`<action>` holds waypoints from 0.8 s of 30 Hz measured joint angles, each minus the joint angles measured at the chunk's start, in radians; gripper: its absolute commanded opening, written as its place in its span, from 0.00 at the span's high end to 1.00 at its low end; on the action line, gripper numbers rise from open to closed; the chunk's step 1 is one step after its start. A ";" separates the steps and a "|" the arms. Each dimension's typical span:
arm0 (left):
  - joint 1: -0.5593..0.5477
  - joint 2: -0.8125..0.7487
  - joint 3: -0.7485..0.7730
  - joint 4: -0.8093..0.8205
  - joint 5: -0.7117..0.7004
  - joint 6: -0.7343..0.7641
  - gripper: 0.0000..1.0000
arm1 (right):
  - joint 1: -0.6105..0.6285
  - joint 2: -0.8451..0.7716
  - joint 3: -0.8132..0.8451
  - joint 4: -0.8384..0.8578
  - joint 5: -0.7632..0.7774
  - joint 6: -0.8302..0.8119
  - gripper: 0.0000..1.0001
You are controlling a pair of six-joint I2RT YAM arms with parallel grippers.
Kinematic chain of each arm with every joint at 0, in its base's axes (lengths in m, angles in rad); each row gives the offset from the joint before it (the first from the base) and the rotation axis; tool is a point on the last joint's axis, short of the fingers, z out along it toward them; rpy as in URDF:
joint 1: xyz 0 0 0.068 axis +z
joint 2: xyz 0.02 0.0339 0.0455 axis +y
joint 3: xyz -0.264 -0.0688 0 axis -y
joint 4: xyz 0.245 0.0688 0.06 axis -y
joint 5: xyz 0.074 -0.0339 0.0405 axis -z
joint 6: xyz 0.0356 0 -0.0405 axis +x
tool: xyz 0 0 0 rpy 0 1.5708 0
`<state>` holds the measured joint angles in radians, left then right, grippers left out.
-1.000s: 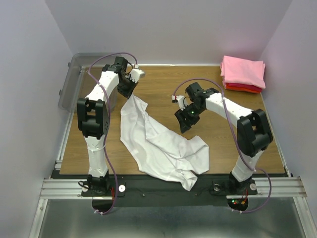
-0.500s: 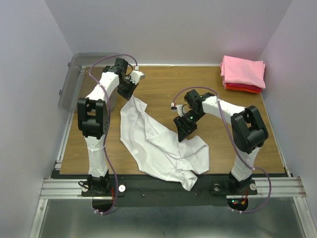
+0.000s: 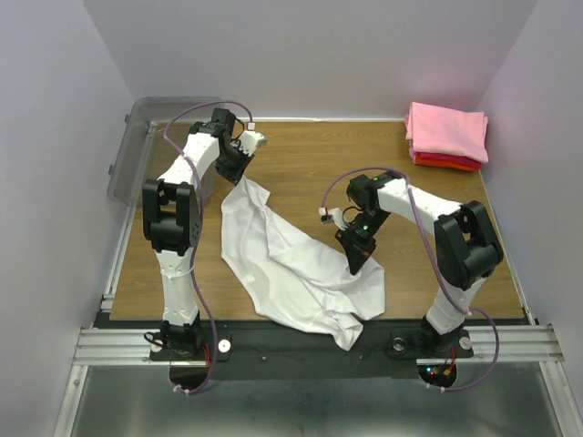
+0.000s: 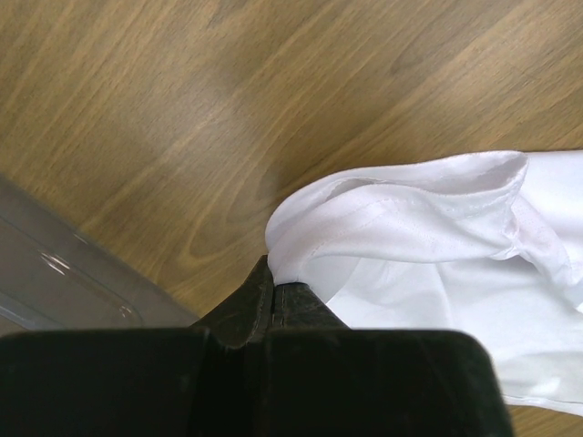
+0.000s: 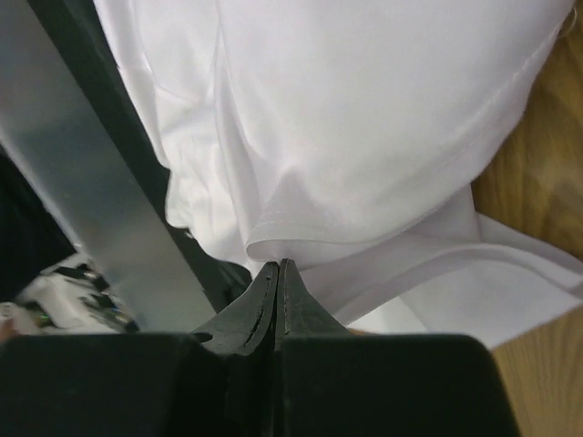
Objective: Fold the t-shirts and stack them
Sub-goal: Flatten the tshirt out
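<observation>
A white t-shirt [image 3: 291,264] lies crumpled on the wooden table, running from the far left toward the near middle. My left gripper [image 3: 239,173] is shut on its far corner; in the left wrist view the cloth [image 4: 428,228] bunches out of the closed gripper tips [image 4: 273,278]. My right gripper [image 3: 355,264] is down at the shirt's right edge. It is shut, with a folded hem [image 5: 364,137] pinched at its tips [image 5: 278,264]. A folded pink t-shirt [image 3: 446,129] rests on a folded red t-shirt [image 3: 444,163] at the far right corner.
A clear grey plastic bin [image 3: 137,146] stands on the table's far left corner; its wall [image 4: 55,282] shows beside the left gripper. A metal rail [image 3: 310,341] runs along the near edge, and part of the white shirt hangs over it.
My right gripper has come toward the near edge, down onto the white shirt's right edge, and has shut on the hem. The left arm has not moved.
</observation>
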<state>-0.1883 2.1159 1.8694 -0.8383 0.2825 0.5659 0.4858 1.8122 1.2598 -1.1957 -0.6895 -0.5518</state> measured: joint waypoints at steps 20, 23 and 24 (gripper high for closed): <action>0.027 -0.036 -0.071 0.042 0.027 0.005 1.00 | -0.292 -0.290 -0.122 0.003 0.320 -0.161 0.99; 0.027 -0.051 -0.114 0.060 0.026 0.015 1.00 | -0.246 -0.263 -0.213 -0.010 0.311 -0.186 0.65; 0.027 -0.053 -0.125 0.063 0.025 0.018 1.00 | -0.229 -0.246 -0.239 -0.024 0.312 -0.199 0.55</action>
<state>-0.1612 2.0624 1.7443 -0.7753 0.3077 0.5838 0.2565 1.5658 1.0206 -1.2194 -0.3771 -0.7506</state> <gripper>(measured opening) 0.034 0.092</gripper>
